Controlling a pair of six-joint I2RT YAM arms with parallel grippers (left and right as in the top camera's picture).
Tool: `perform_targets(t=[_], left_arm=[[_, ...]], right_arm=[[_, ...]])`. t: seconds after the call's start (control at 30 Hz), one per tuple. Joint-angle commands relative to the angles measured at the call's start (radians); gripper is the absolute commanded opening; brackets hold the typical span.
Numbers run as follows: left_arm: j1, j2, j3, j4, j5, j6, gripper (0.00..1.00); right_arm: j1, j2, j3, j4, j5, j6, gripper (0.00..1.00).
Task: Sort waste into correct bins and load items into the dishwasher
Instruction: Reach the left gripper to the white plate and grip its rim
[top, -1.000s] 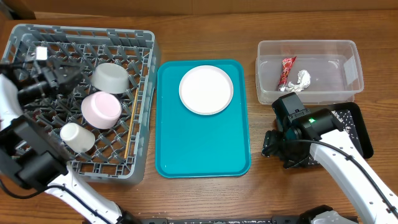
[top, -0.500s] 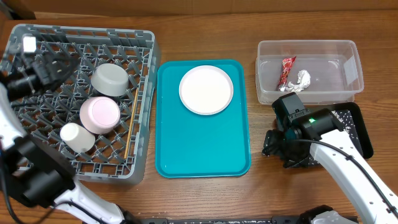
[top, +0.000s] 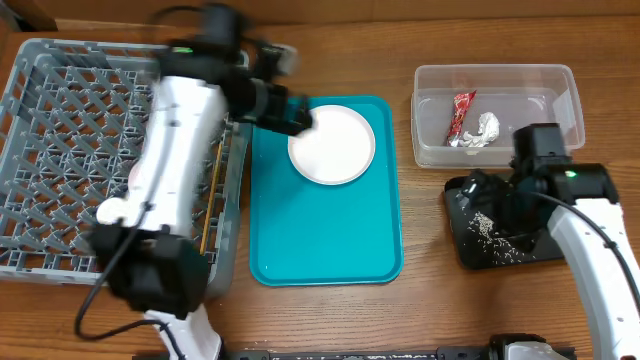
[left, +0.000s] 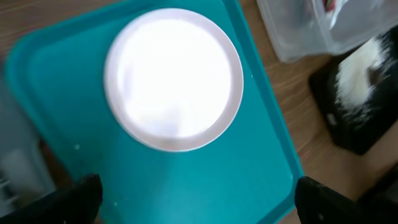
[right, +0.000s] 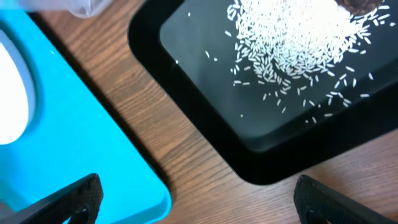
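Observation:
The round white plate (top: 335, 148) lies at the far end of the teal tray (top: 325, 240) and shows in the left wrist view (left: 174, 78). My left gripper (top: 292, 112) is open and empty, hovering at the plate's left edge, blurred; in its own view the left gripper's fingers (left: 199, 193) are spread over the tray. The clear tub (top: 540, 80) holds the red wrapper (top: 462, 113) and white tissue (top: 484, 130). The black tray (top: 530, 250) holds rice (right: 298, 37) and a brown scrap (right: 364, 5). My right gripper (top: 478, 195) is open and empty over the black tray's left end, also seen in its wrist view (right: 199, 193).
The grey dish rack (top: 60, 110) stands at the left, with the white cup (top: 110, 212) and chopsticks (top: 209, 205) in it. My left arm crosses the rack and hides the bowls. The tub (left: 298, 37) and black tray (left: 357, 118) edge the left wrist view.
My left arm has swung from the rack's far left corner across to the white plate on the teal tray. My right arm has drawn back to the right, uncovering the black tray's rice.

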Motion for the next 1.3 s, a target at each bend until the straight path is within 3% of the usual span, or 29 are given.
perform_targets(t=[0.0,0.2,0.4,0.53,0.67,0.8,0.9,1.23,1.27], left_arm=[[-0.148,0.077,-0.002,0.019,-0.227,-0.084,1.00],[-0.303,0.231,-0.002,0.060,-0.290,-0.124,1.00],[-0.349,0.348,-0.002,0.093,-0.341,-0.130,1.00],[-0.351,0.386,-0.002,0.090,-0.342,-0.131,0.79],[-0.351,0.387,-0.002,0.082,-0.341,-0.131,0.32],[-0.351,0.374,0.001,0.069,-0.344,-0.130,0.29],[-0.343,0.345,0.033,0.060,-0.345,-0.131,0.05],[-0.306,0.189,0.150,0.053,-0.346,-0.130,0.04],[-0.305,0.176,0.150,0.042,-0.345,-0.132,0.14]], right_arm=[[-0.042,-0.001,0.024,0.000,-0.067,-0.045,1.00],[-0.047,-0.001,0.024,-0.012,-0.066,-0.071,1.00],[-0.047,-0.001,0.024,-0.014,-0.067,-0.071,1.00],[-0.047,-0.001,0.024,-0.020,-0.066,-0.071,1.00],[-0.047,-0.001,0.024,-0.020,-0.066,-0.071,1.00],[-0.047,-0.001,0.024,-0.022,-0.066,-0.071,1.00],[-0.047,-0.001,0.024,-0.031,-0.066,-0.071,1.00],[-0.047,-0.001,0.024,-0.038,-0.067,-0.071,1.00],[-0.047,-0.001,0.024,-0.038,-0.066,-0.071,1.00]])
